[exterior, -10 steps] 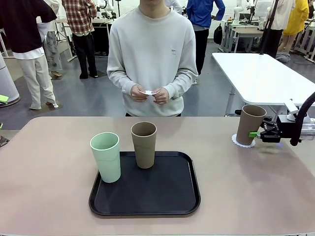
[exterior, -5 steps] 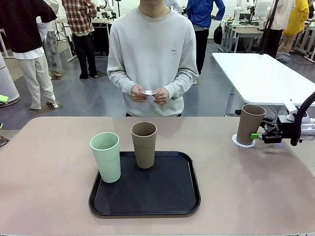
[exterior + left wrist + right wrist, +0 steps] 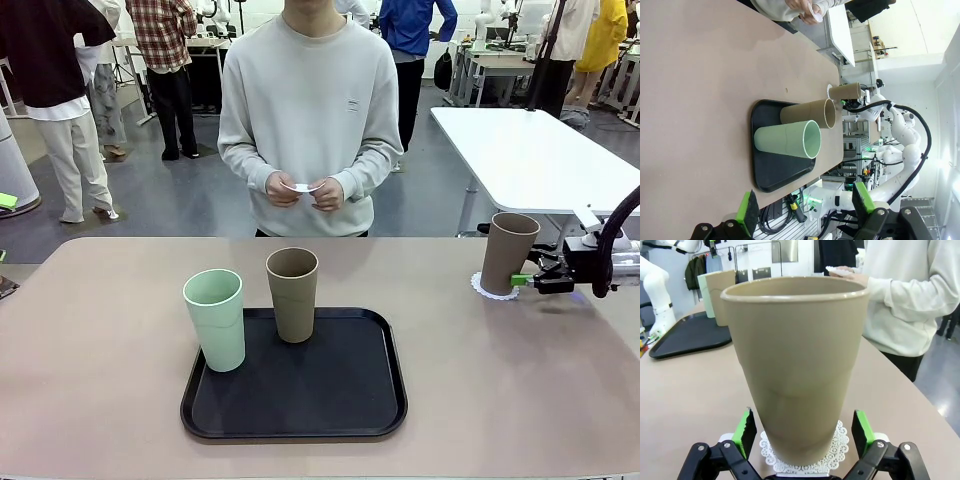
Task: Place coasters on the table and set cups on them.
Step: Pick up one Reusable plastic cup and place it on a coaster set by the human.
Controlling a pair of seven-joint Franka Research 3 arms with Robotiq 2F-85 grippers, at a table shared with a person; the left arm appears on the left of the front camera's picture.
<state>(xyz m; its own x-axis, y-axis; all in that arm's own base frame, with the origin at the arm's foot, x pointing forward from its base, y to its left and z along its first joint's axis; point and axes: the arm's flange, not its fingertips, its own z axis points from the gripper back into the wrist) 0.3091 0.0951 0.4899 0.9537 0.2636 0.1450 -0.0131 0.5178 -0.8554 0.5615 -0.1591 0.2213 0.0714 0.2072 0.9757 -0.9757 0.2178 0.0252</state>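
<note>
- Right gripper (image 3: 518, 280) is standing open, its pads clear of the brown cup (image 3: 508, 252), which is sitting on a coaster (image 3: 482, 292) at the table (image 3: 100, 340) edge, right side.
- Left gripper (image 3: 805, 202) is hanging open, holding nothing.
- Mint cup (image 3: 216, 318) and second brown cup (image 3: 292, 294) are standing on the black tray (image 3: 340, 400).

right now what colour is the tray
Black; the tray shows best in the front view.

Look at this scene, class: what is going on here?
The right gripper is open with its pads either side of a brown cup, which stands on a coaster at the right end of the table. A second brown cup and a mint green cup wait on the black tray. The person across the table holds something small and white in both hands.
</note>
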